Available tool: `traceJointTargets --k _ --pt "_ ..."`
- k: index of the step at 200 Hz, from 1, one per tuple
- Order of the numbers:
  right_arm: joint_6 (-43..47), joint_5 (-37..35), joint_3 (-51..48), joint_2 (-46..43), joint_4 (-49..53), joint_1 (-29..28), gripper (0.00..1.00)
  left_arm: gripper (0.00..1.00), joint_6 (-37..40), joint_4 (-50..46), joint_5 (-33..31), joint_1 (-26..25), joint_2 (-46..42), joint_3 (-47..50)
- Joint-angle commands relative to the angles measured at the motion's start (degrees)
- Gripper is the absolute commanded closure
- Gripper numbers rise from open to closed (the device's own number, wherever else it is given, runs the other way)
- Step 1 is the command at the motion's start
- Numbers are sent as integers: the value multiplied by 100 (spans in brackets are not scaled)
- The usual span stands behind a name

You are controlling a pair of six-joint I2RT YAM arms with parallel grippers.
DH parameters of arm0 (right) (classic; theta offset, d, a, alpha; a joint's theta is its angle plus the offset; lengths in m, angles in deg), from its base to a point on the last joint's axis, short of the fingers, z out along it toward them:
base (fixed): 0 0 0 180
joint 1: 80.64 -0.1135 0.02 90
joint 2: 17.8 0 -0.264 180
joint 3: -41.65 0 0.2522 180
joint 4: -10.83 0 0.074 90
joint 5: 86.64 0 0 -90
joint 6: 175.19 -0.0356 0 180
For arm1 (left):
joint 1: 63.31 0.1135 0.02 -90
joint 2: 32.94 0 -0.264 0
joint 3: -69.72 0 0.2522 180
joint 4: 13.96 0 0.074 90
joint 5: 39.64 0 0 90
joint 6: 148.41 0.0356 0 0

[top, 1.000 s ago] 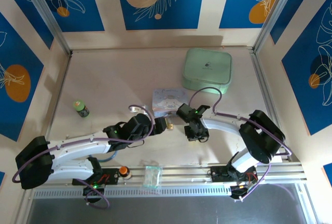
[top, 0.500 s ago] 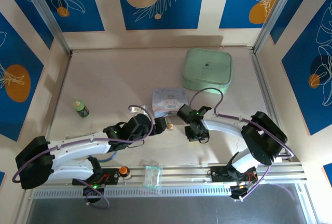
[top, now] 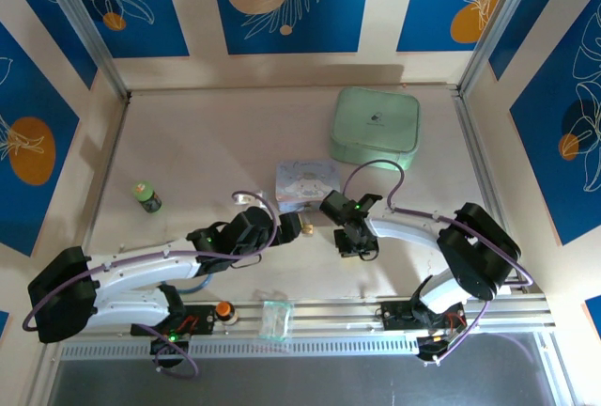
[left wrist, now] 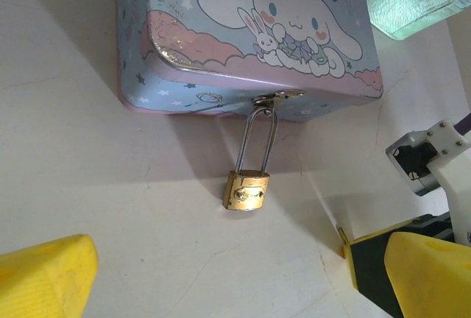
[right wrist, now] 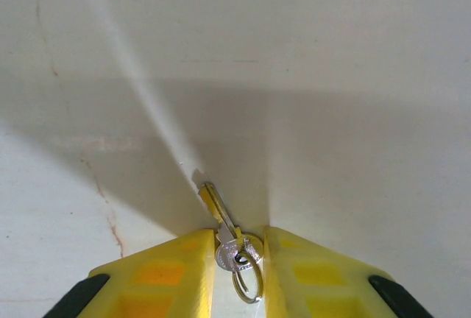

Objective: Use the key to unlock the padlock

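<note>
The brass padlock (left wrist: 246,189) lies on the table, its long silver shackle hooked through the latch of the pale blue cartoon tin (left wrist: 243,31). My left gripper (left wrist: 221,259) is open just short of the lock, one yellow finger on either side of it and neither touching it. From above, the padlock (top: 308,230) sits right beside the left gripper (top: 293,226). My right gripper (right wrist: 239,248) is shut on the round head of the small silver key (right wrist: 224,222). Its blade points out towards the table and its ring hangs between the fingers. The right gripper (top: 352,248) hovers right of the lock.
A mint green case (top: 376,126) sits behind the tin (top: 306,182). A green bottle (top: 146,197) stands at the left. A silver camera sits on the left arm. On the front rail are an orange knob (top: 223,310) and a clear bag (top: 275,320).
The right arm has shifted very slightly to the right with the key. The left arm, the padlock and the tin have stayed put.
</note>
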Motion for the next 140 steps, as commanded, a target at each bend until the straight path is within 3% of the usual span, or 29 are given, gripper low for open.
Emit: traceJointTargets --k 1,19,50,140 --pt "-165 789 -195 95 437 -181 79 1 -68 91 -43 -62 -56 30" --pt "-173 769 -245 117 358 -212 81 1 -80 84 -56 -60 -74 54" --pt "-132 759 -215 161 277 -194 95 0 -107 100 -58 -64 -65 64" --pt "134 873 -156 -645 175 51 100 1 -131 354 52 -62 24 38"
